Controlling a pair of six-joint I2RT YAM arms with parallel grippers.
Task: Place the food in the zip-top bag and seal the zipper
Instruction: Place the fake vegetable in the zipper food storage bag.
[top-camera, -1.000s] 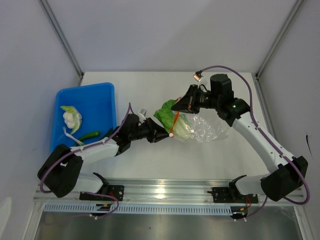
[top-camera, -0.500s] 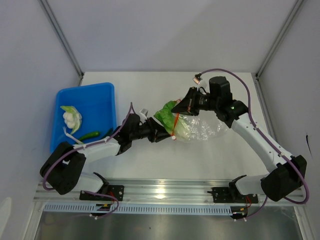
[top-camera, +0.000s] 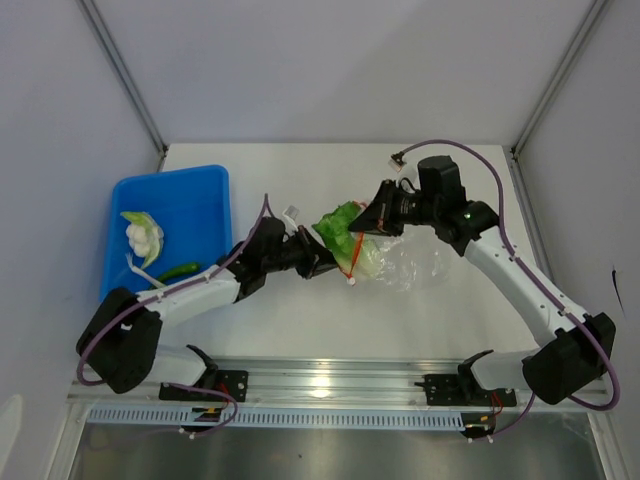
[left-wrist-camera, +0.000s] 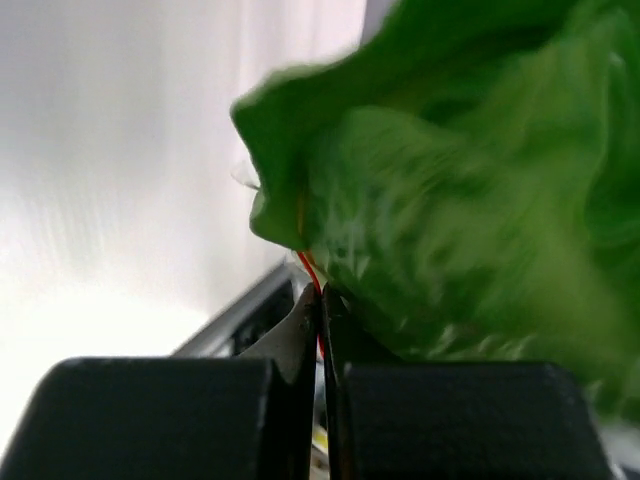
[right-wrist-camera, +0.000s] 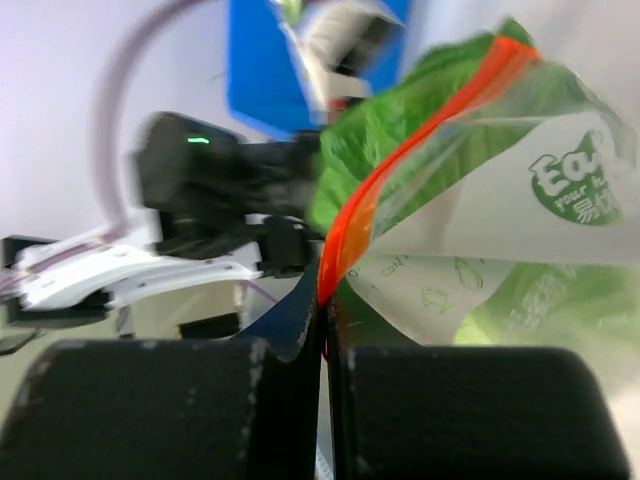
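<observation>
The zip-top bag (top-camera: 400, 262) is held up over the middle of the table between both arms, with a big green leafy piece of food (top-camera: 342, 222) inside it at its mouth. Its orange-red zipper (top-camera: 356, 256) runs down the bag's left edge. My left gripper (top-camera: 336, 264) is shut on the lower part of the zipper (left-wrist-camera: 311, 270), and green leaf (left-wrist-camera: 470, 200) fills that view. Higher up, my right gripper (top-camera: 362, 226) is shut on the zipper (right-wrist-camera: 400, 165), beside the printed clear bag (right-wrist-camera: 500, 235).
A blue bin (top-camera: 205, 195) at the left holds more food: a white-and-green leafy piece (top-camera: 141, 234) and a green pepper (top-camera: 179, 270). Grey walls and metal posts close in the table at the back and sides. A rail runs along the near edge.
My left gripper has shut on the zipper's lower end. The bag and both grippers have stayed nearly in place.
</observation>
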